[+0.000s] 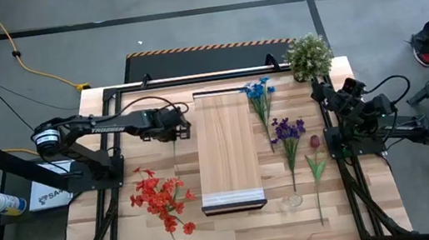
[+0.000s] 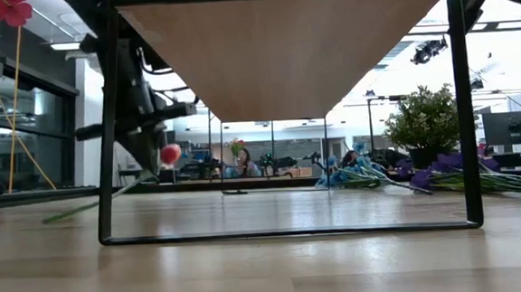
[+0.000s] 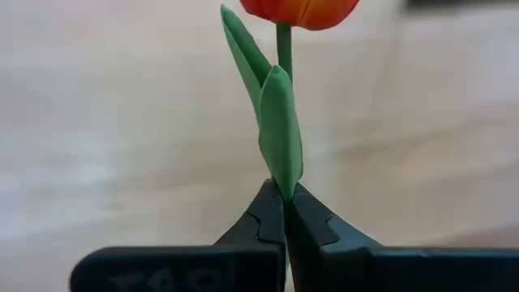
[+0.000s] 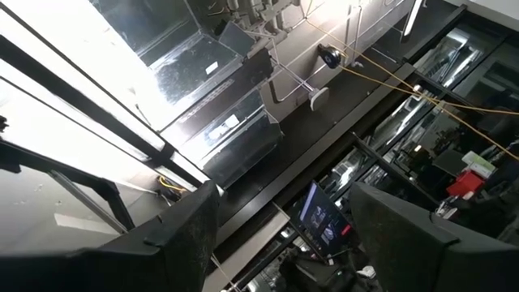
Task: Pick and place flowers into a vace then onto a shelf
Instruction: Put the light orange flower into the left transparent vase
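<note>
My left gripper [image 1: 182, 124] hangs by the far left corner of the shelf [image 1: 225, 148], shut on an orange-red tulip [image 2: 170, 154] with a green leaf [image 3: 280, 122]. Red flowers [image 1: 158, 199] stand left of the shelf. Blue flowers [image 1: 257, 90], purple flowers [image 1: 287, 131] and a dark-red flower [image 1: 314, 141] lie to its right. A small clear glass vase [image 1: 292, 202] stands upright off the shelf's near right corner. My right gripper [image 4: 284, 243] waits at the table's right edge, raised, pointing up and open. My left gripper pinches the tulip's stem at the foot of its leaf [image 3: 284, 188], between the free ends of its two fingers [image 3: 263, 215]. The fingers slant down from above. The head [image 3: 300, 10] sits just beyond the fingertips, off the table. The long stem [image 2: 92, 206] trails down toward the table's near side.
A bushy potted plant [image 1: 308, 55] stands at the far right corner. The shelf is raised on a black frame [image 2: 108, 173] with room under it. Bare wood lies between the shelf and the table's near edge.
</note>
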Motion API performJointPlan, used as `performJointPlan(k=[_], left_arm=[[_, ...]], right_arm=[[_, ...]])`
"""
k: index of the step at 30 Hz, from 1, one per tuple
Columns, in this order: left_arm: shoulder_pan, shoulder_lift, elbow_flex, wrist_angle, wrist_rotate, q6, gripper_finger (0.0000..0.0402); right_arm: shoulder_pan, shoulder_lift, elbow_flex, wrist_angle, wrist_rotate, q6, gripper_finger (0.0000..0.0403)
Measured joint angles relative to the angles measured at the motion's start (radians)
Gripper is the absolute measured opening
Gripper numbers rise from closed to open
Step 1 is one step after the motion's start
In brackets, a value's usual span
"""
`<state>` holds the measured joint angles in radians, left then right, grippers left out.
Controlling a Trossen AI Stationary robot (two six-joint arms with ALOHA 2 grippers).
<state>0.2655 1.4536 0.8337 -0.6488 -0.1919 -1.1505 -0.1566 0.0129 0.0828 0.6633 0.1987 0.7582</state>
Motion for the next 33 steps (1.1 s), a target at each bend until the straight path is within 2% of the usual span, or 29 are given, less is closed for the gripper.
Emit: performJointPlan(k=[3, 12, 24, 33], left_arm=[[0.018, -0.016, 0.050, -0.094, -0.021, 0.030, 0.0029], [0.033, -0.039, 0.224, -0.235, -0.172, 0.099, 0.0029], [0.048, -0.079, 0.564, -0.466, -0.392, 0.192, 0.0029], [0.048, -0.098, 0.804, -0.544, -0.447, 0.290, 0.0029]], right_arm=[[0.000, 0.000, 0.000, 0.001, -0.003, 0.001, 0.0267], [0.000, 0.000, 0.000, 0.008, -0.003, 0.001, 0.0267], [0.000, 0.000, 0.000, 0.018, -0.006, 0.001, 0.0268], [0.000, 0.000, 0.000, 0.030, -0.016, -0.014, 0.0268]])
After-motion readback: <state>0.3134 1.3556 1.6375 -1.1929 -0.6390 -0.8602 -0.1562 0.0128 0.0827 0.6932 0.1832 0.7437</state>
